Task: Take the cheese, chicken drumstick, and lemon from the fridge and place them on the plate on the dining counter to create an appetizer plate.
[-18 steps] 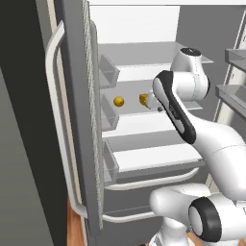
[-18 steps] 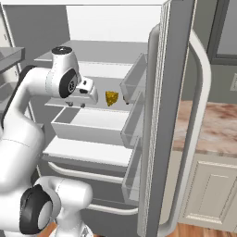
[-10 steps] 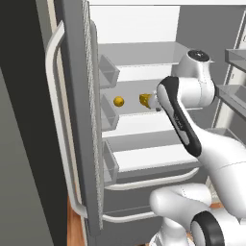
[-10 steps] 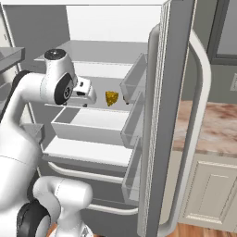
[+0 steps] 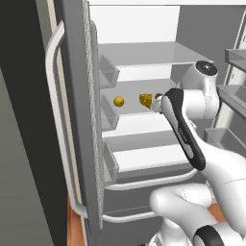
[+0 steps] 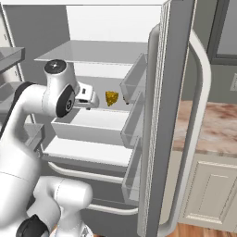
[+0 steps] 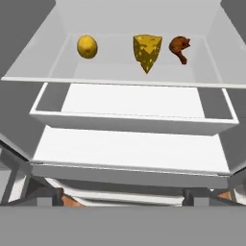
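Note:
The fridge [image 5: 77, 96] stands open, and its middle shelf [image 7: 120, 79] carries three things in a row. In the hand view the round yellow lemon [image 7: 87, 46] is on the left, the cheese [image 7: 146, 52] wedge is in the middle and the reddish-brown chicken drumstick [image 7: 180, 47] is on the right. My gripper [image 7: 123, 197] hovers in front of and a little above that shelf, open, with nothing between its fingertips. From the left base view I see the lemon [image 5: 118, 101] and cheese [image 5: 145, 99], with my forearm covering most of the drumstick [image 5: 158, 96]. The hand [image 6: 95, 102] is just left of the cheese [image 6: 111, 98]. The plate is out of view.
One white drawer sits under the shelf. Door bins [image 5: 109, 115] line the left door and more bins [image 6: 134, 120] line the right door [image 6: 157, 115]. A beige marbled counter top [image 6: 213, 125] on white cabinets lies right of the fridge; I cannot tell whether it is the dining counter.
My elbow has swung outward and the hand has dropped slightly in front of the shelf. The three foods have not moved.

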Tool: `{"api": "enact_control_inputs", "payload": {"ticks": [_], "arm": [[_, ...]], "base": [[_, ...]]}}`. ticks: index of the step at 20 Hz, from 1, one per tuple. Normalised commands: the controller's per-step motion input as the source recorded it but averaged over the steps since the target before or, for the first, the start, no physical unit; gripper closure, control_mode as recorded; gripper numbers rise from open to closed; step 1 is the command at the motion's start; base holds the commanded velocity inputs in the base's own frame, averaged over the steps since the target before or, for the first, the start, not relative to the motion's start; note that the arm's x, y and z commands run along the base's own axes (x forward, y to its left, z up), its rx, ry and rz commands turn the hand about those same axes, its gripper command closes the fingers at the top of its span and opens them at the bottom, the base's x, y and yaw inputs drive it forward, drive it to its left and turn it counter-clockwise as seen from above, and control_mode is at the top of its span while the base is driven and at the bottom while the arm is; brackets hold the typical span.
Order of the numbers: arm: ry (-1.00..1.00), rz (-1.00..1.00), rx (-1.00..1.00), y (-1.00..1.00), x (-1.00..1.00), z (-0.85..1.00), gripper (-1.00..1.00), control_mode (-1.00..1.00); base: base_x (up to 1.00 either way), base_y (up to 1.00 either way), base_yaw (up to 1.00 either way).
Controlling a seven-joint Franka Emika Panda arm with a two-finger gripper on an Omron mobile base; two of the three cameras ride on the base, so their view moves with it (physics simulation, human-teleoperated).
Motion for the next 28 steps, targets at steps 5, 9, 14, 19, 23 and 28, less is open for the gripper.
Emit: {"api": "enact_control_inputs", "payload": {"ticks": [5,9,14,19,23,28], "arm": [[0.0,0.0,0.0,-0.4,0.0,0.0,-1.0,-1.0],[0.0,-0.02,-0.02,-0.16,0.01,0.0,-1.0,-1.0],[0.0,-0.01,-0.03,0.0,0.03,-0.01,-1.0,-1.0],[-0.03,0.0,0.0,0.0,0.22,-0.15,-1.0,-1.0],[-0.07,0.0,0.0,0.0,0.22,-0.18,-1.0,-1.0],[-0.03,0.0,0.0,0.0,0.15,-0.11,-1.0,-1.0]], "base": [[0.0,0.0,0.0],[0.0,0.0,0.0],[0.0,0.0,0.0],[0.0,0.0,0.0],[0.0,0.0,0.0],[0.0,0.0,0.0]]}}
